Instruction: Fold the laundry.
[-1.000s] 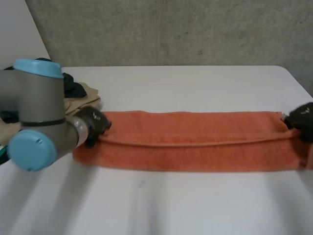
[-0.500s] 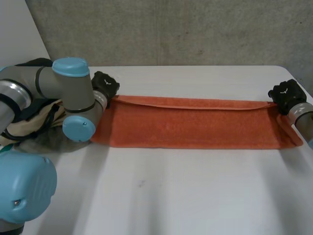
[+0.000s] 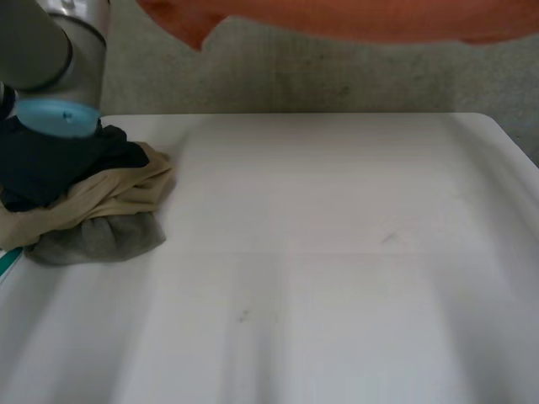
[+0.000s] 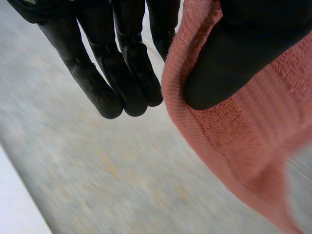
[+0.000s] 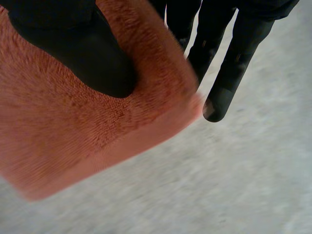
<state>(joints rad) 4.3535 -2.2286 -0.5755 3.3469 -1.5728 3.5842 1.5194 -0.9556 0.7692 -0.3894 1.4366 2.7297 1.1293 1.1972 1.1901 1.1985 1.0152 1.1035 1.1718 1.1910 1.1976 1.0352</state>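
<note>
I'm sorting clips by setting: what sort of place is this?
Likely a robotics test room, not a home: white table against a rough grey wall, grey robot arm, orange towel held above the table, laundry pile.

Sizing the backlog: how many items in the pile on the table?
3 visible: dark navy item on top, beige item beneath it, grey item at the bottom. Others may be hidden under them.
</note>
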